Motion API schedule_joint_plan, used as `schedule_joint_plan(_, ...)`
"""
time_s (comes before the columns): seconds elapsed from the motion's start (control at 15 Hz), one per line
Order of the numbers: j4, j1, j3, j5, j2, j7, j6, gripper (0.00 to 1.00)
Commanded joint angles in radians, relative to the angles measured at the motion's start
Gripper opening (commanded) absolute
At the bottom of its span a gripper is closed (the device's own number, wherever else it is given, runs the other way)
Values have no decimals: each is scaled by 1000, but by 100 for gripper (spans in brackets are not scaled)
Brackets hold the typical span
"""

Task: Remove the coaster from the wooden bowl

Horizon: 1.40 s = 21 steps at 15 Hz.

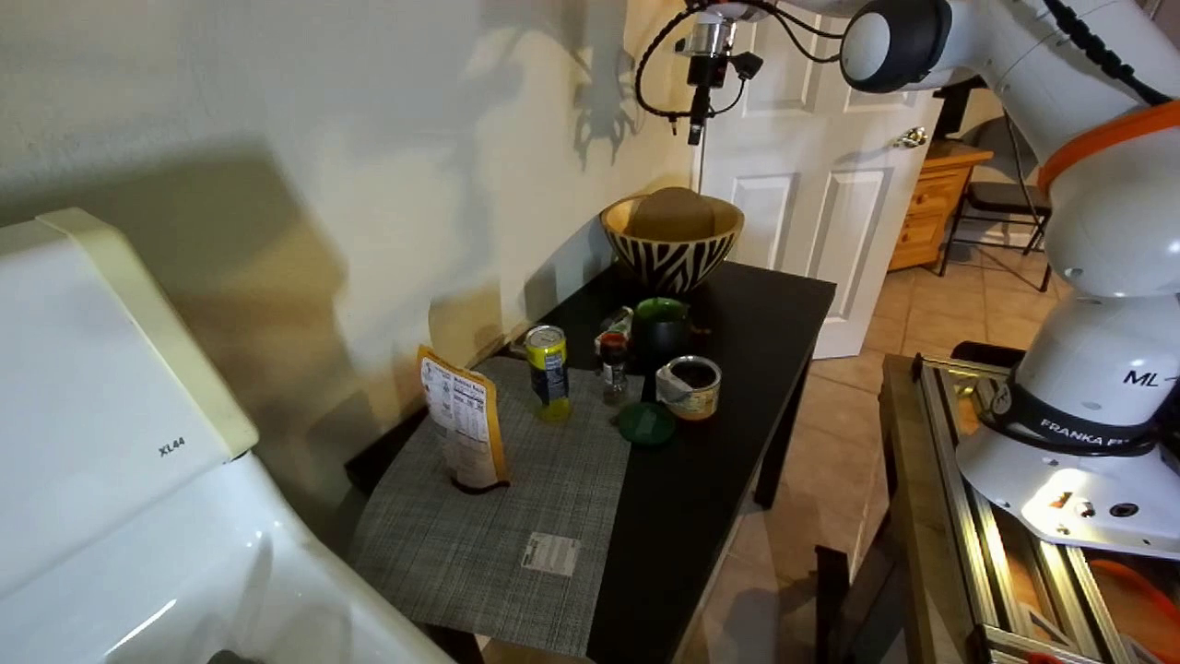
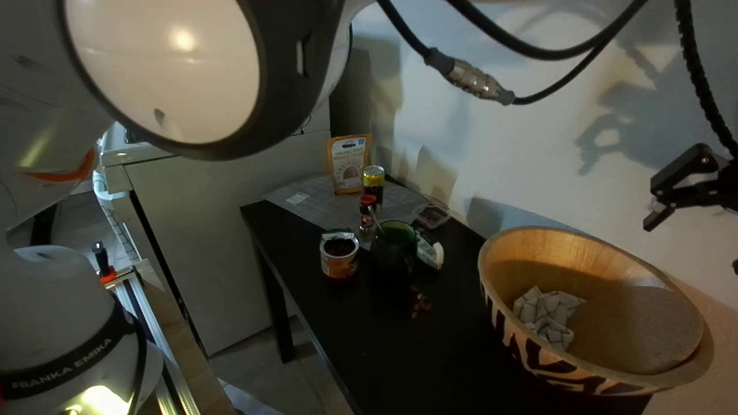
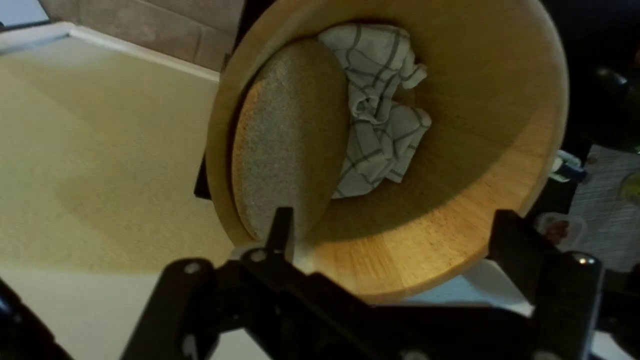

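Nearest our lens, along the bottom of the wrist view, we have the gripper (image 3: 394, 227), its two fingers standing wide apart. The coaster (image 3: 290, 140) is inside the bowl (image 3: 480, 125), left of the middle in that frame, tilted against the wall. To its right lies a crumpled checked cloth (image 3: 375, 145), also in the bowl.

In an exterior view we see the bowl's striped side (image 1: 678, 266), the coaster's upper edge poking above the rim; the gripper hangs over it, well apart, at the top of the frame.

The bowl stands on a black table (image 2: 351, 346), lower right in an exterior view. Leftward in that frame we meet a brush (image 2: 429, 253), a mug (image 2: 392, 259) just beside it, a jar (image 2: 367, 210) with a red top and an open tin (image 2: 339, 256). Brown bits (image 2: 421, 302) lie near the mug. Farther back, a yellow can (image 2: 373, 178) and a pouch (image 2: 348, 167) stand upright on a grey mat (image 2: 328, 210). The arm (image 2: 173, 69) fills the upper left.
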State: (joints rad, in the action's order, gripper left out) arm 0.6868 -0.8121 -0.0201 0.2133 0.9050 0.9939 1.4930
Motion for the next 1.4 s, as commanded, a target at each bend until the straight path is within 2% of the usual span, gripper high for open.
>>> schedule_joint_plan(0.0,-51,-23,-17,27,97,-149,107,100)
schedule_joint_plan(0.27,-68,-31,-14,16,161,-229,191,98)
schedule_joint_plan(0.47,-82,-21,0,10,186,-207,208,93)
schedule_joint_plan(0.53,-88,-16,1,6,192,-201,207,88)
schedule_joint_plan(1.33,-111,-3,33,6,229,-82,156,81)
